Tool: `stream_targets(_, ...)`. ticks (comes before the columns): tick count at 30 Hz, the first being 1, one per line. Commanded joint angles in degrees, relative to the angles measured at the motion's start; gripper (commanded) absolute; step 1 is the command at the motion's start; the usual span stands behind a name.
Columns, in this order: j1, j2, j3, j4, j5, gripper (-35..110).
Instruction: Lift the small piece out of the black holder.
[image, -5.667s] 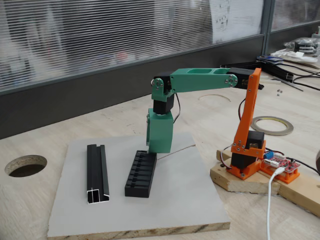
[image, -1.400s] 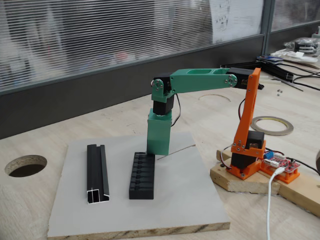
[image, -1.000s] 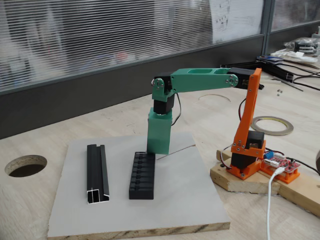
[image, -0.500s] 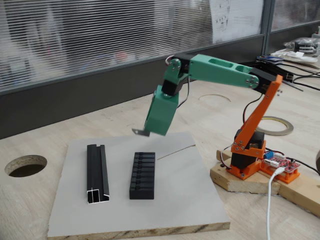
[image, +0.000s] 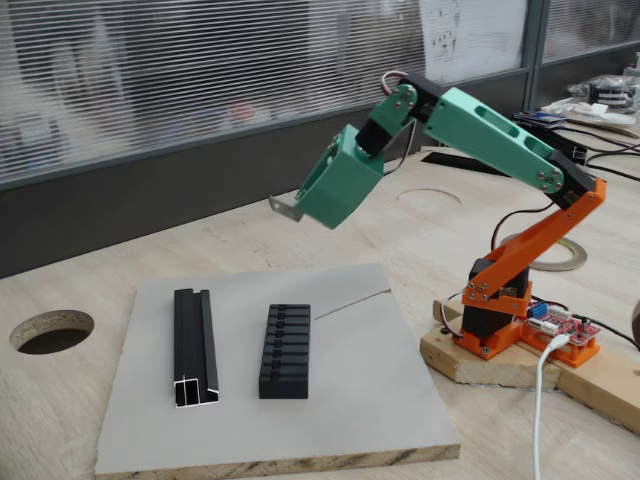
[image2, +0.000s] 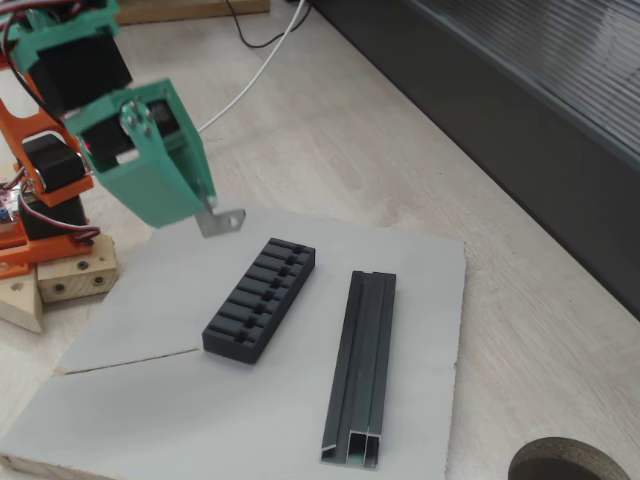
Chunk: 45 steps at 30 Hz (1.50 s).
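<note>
Both fixed views show the gripper (image: 297, 210) pinching the small piece (image2: 222, 220), seemingly light, stiff and slip-prone, above the black holder (image: 285, 350) mid-board.

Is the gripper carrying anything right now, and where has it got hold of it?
Yes. The gripper holds the small piece by one end; the end with the hole sticks out free, well above the black holder.
</note>
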Motion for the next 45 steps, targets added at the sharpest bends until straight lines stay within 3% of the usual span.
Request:
stream_targets(1, 0.4, 4.0, -1.1, -0.1, 0.1, 5)
stream_targets(45, 0.4, 4.2, -0.2, 0.0, 0.4, 5)
